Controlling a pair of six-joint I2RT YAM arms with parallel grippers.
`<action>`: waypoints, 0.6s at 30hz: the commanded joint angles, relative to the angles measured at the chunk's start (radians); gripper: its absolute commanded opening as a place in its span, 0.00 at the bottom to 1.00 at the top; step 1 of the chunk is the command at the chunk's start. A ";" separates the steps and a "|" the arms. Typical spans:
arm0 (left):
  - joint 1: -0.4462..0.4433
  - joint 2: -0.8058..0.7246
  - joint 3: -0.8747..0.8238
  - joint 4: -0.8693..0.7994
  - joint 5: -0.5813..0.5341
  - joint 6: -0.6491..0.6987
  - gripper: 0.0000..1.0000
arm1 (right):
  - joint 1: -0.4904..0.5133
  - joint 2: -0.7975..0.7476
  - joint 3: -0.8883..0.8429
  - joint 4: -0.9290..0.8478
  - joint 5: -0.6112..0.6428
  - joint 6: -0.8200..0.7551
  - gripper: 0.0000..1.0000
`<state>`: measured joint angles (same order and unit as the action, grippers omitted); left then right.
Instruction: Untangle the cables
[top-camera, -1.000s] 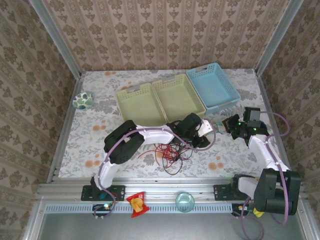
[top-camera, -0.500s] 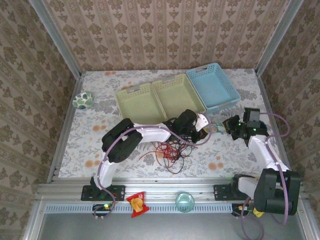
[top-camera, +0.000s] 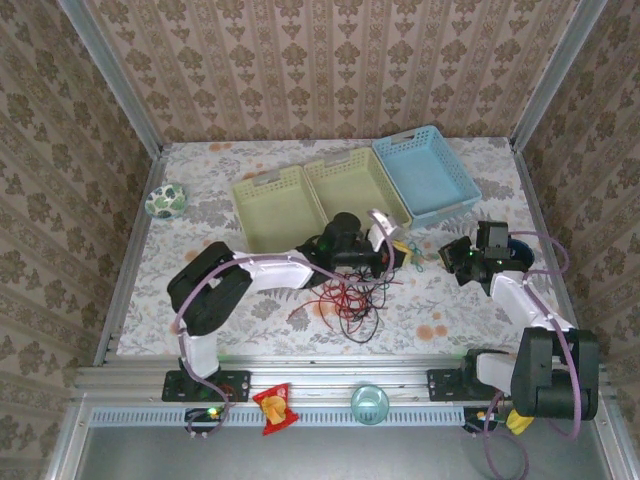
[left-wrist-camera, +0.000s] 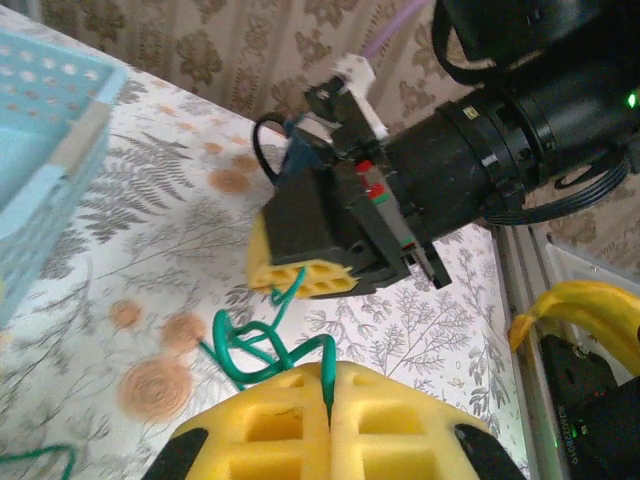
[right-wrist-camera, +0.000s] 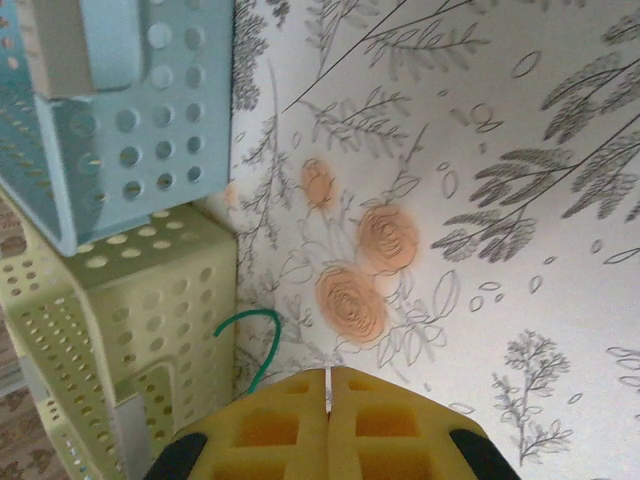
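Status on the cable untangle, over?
Left gripper shut on green cable. Right gripper shut on it too, close opposite. Red cable and black cable heaped together under left arm. Yellow-green basket close beside right gripper.

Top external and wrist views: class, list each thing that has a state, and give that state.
left gripper, shut on green cable
right gripper, shut on the same cable
red cable, tangled with black cable
blue basket, empty
yellow-green baskets, empty
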<state>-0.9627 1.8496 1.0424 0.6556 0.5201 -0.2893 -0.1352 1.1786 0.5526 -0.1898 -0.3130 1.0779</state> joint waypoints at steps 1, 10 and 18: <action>0.040 -0.126 -0.062 0.249 0.011 -0.086 0.00 | -0.032 0.019 -0.045 -0.076 0.153 0.007 0.00; 0.100 -0.288 -0.247 0.180 -0.074 -0.037 0.00 | -0.132 0.014 -0.066 -0.117 0.201 0.010 0.00; 0.137 -0.426 -0.339 0.019 -0.124 0.037 0.00 | -0.265 -0.002 -0.037 -0.143 0.185 -0.017 0.00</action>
<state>-0.8619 1.4979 0.7212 0.6521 0.4458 -0.2859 -0.3492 1.1736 0.5133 -0.2775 -0.2554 1.0740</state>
